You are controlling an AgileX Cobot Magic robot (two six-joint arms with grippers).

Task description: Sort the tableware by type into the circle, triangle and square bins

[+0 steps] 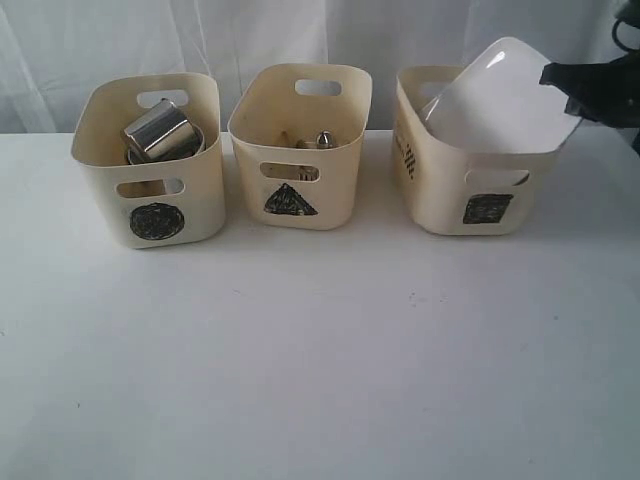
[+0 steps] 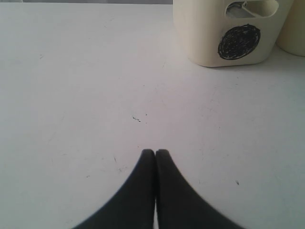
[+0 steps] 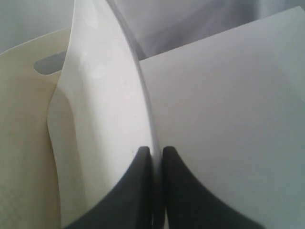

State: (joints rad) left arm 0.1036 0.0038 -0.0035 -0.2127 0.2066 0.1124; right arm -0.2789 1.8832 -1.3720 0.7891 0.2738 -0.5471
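Plate (image 1: 500,95) tilts in square bin (image 1: 440,190), edge pinched by right pincer (image 3: 153,151).

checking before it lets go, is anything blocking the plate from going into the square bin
Nothing visible does. The white plate, pinched by the right gripper, leans with its lower part inside the square bin; the bin's floor is hidden.
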